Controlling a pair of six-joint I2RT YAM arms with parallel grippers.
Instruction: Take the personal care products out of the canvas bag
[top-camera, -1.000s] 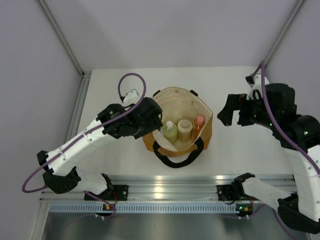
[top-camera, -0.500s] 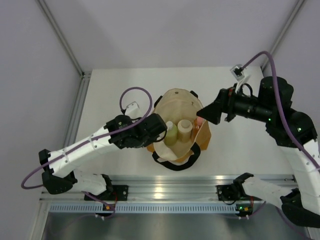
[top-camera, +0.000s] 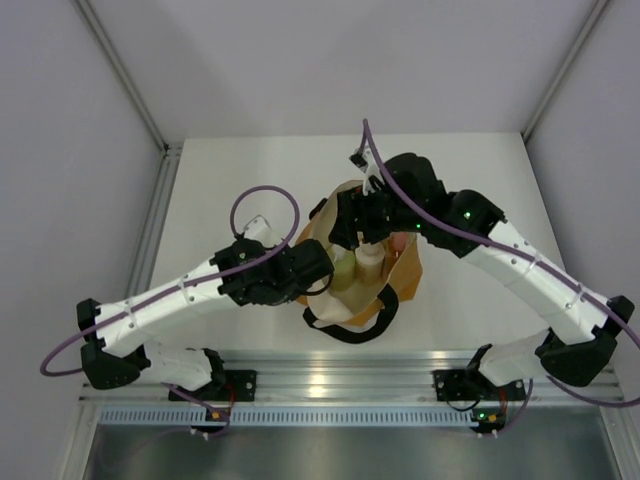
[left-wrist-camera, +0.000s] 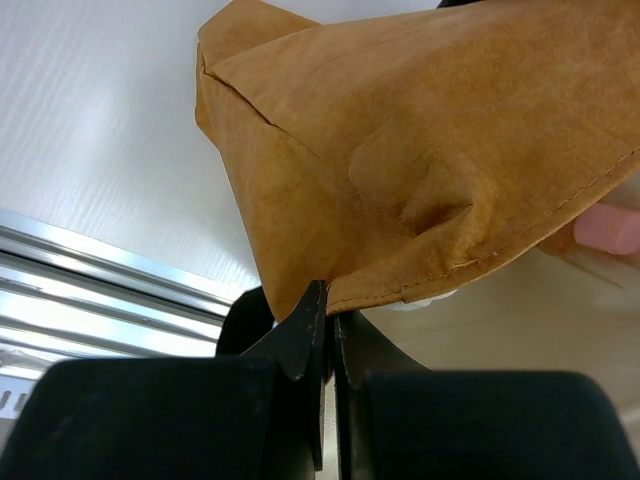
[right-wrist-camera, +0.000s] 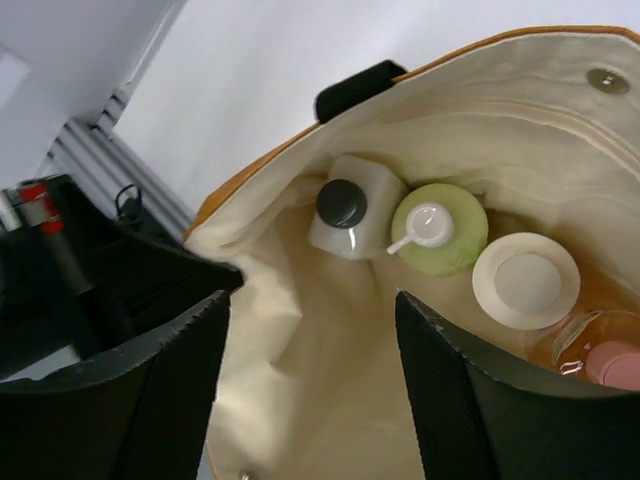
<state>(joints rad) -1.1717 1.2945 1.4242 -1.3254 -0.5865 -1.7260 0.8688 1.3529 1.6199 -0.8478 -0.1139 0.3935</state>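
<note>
Left hand (left-wrist-camera: 325, 305) first: its fingers are pressed together on the folded rim of the canvas bag (left-wrist-camera: 430, 150). The tan cloth rises just beyond the tips, with the white surface (left-wrist-camera: 100, 150) off to the left.

My right hand (right-wrist-camera: 312, 310) hangs over the bag's mouth, spread wide and holding nothing. Cream lining lies directly beneath it. A little farther ahead stands the whitish bottle (right-wrist-camera: 345, 205) with its dark cap, touching the yellow-green bottle (right-wrist-camera: 440, 228) to its right. Then comes the beige wide-topped bottle (right-wrist-camera: 527, 280), and farthest right the slim orange bottle (right-wrist-camera: 600, 360) with its pink cap. All four stand upright in a row inside the bag.

The bag is soft and would sag, so I judge my pinch on the rim is what holds the mouth open. The bottles look light, hard and smooth. I would take the whitish one around its flat-sided body below the cap, not by the cap itself.
</note>
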